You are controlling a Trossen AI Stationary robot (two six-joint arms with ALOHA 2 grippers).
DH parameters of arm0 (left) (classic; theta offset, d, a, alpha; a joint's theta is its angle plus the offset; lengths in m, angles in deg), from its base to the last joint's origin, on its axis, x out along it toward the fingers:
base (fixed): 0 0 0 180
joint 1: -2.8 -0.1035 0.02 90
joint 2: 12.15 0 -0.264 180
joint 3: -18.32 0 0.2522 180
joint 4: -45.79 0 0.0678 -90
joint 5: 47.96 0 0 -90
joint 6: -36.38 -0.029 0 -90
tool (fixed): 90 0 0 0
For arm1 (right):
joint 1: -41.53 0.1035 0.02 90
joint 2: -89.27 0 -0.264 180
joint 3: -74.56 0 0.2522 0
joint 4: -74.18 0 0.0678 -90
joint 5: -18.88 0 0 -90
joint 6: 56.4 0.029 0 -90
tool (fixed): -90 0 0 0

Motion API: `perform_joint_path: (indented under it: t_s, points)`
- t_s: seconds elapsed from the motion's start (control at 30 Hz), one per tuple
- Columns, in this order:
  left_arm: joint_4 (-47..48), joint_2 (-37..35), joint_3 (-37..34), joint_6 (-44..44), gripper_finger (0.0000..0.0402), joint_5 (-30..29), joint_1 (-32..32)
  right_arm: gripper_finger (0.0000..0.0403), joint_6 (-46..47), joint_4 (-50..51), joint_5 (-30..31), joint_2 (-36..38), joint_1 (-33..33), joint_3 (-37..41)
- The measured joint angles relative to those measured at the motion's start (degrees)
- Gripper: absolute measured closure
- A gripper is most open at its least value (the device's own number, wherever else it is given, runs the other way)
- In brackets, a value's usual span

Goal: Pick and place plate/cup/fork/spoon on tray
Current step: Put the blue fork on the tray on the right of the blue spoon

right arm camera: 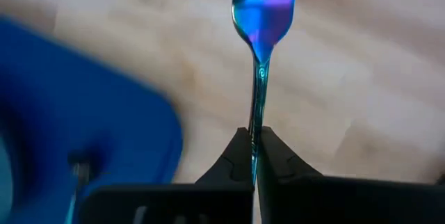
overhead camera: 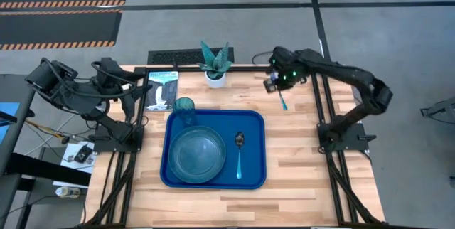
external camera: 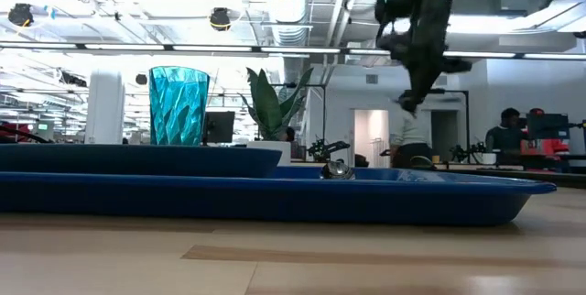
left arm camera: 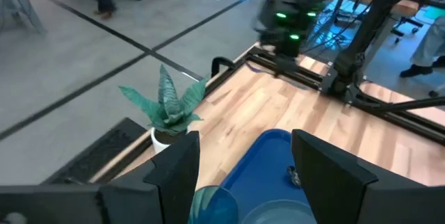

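Observation:
The blue tray (overhead camera: pixel 252 176) lies mid-table. On it are the teal plate (overhead camera: pixel 197 156), the spoon (overhead camera: pixel 239 154) lying to the plate's right, and the teal cup (overhead camera: pixel 184 106) standing upright at its far left corner. My right gripper (overhead camera: pixel 279 87) is shut on the blue fork (right arm camera: pixel 261 15), above the bare wood beyond the tray's far right corner. My left gripper (left arm camera: pixel 243 175) is open and empty at the table's left, level with the cup (left arm camera: pixel 212 206). My right gripper pinches the fork's slim handle (right arm camera: pixel 257 116) between its two fingers. The fork runs crosswise to the fingers, tines at the far end. The fingers point down at a slant (external camera: pixel 417 57). The fork is held roughly level at their tips, clear of the table.
A white pot with a green plant (overhead camera: pixel 215 62) stands at the far edge, behind the tray. A dark printed card (overhead camera: pixel 162 90) lies at the far left beside the cup. Bare wood lies right of the tray and along the near edge. People show in the room behind.

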State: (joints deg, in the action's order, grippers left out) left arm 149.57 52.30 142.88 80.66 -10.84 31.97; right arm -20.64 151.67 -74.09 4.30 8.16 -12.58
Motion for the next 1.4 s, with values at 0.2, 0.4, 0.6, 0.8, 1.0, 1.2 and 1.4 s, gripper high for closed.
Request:
perform_joint_path:
  t_s: [0.2,0.4,0.6,0.8,1.0,1.2,1.4]
  points:
    - [0.0,0.0,0.0,-3.1,0.0189,-0.4,0.0,0.0397,11.6,3.7,1.7,3.2,18.8,0.0]
    - [0.0,-0.8,0.0,-5.4,0.0189,1.6,0.0,0.0396,29.3,-0.1,6.2,1.8,36.8,0.2]
    - [0.0,-3.3,0.0,-6.6,0.0189,1.7,0.0,0.0394,43.3,-12.6,13.2,-5.0,45.5,3.5]
    - [0.0,-8.0,0.0,-6.8,0.0189,2.1,0.0,0.0394,47.3,-24.5,13.0,-14.3,46.4,4.3]
    - [-0.1,-13.2,-0.3,-5.3,0.0189,2.9,0.0,0.0394,52.2,-26.3,12.4,-16.8,47.1,3.6]
    - [0.0,-18.9,-5.9,-1.0,0.0189,2.9,0.0,0.0392,60.2,-25.7,18.5,-16.8,50.2,3.6]
    - [0.0,-21.9,-12.0,2.9,0.0189,2.1,0.0,0.0391,63.8,-21.9,18.4,-17.6,51.7,3.6]
